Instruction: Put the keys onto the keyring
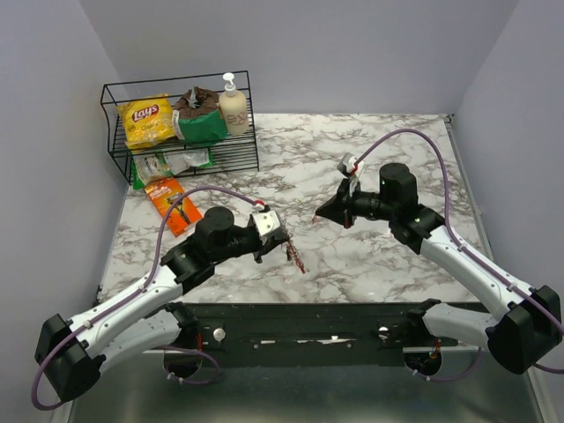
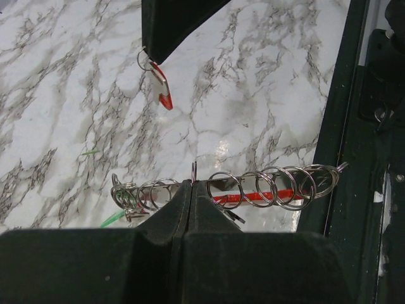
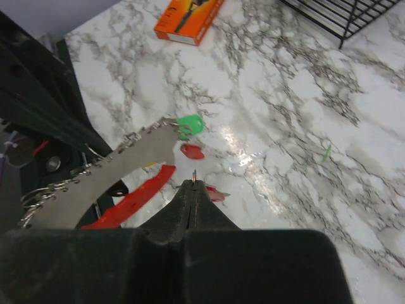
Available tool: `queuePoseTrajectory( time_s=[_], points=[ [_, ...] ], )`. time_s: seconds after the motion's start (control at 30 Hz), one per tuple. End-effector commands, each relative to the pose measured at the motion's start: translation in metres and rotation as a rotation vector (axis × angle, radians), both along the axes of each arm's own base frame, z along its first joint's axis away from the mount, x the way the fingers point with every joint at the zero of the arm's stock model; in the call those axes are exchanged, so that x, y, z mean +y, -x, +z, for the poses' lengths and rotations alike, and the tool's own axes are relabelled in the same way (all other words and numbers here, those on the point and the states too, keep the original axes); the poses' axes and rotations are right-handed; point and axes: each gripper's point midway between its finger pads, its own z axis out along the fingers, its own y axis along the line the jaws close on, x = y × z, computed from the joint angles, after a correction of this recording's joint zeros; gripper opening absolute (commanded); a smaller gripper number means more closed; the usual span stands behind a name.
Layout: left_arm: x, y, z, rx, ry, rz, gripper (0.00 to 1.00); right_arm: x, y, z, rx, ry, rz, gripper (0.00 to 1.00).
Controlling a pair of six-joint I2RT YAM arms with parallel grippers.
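**A:** What is sitting in the wire rack (image 1: 176,81)?

**B:** A yellow chips bag (image 1: 147,122), a green bag (image 1: 201,123) and a soap bottle (image 1: 233,110) are standing on top. A pale packet (image 1: 172,163) is lying below. An orange packet (image 1: 174,204) is lying on the marble table (image 1: 388,273), just outside the rack.

**A:** And the keyring?

**B:** The left gripper (image 2: 191,187) is pinching the keyring (image 2: 266,187) with its fingers pressed together and holding it above the table. A green key (image 2: 114,218) is hanging at one end. The fingers are hiding the middle of the coil in the left wrist view.

**A:** The other claw?

**B:** The right gripper (image 3: 193,185) is also pressed together, pinching the small ring of a red-headed key (image 2: 163,92) (it is dangling freely). It is hovering near the keyring, apart from it.
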Motion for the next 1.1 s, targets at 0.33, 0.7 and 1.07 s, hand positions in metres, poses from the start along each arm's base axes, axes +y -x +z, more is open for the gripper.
queuePoseTrajectory(
  time_s=[0.33, 0.7, 1.07],
  points=[
    [-0.022, -0.001, 0.014, -0.102, 0.017, -0.043, 0.00, 0.030, 0.040, 0.024, -0.019, -0.135, 0.352, 0.01],
    [-0.020, -0.018, 0.016, -0.122, -0.004, 0.053, 0.00, 0.033, 0.054, 0.017, 0.046, -0.135, 0.436, 0.01],
    [-0.021, -0.027, 0.023, -0.147, 0.011, 0.090, 0.00, 0.042, 0.059, 0.006, 0.106, -0.118, 0.485, 0.01]
  ],
)
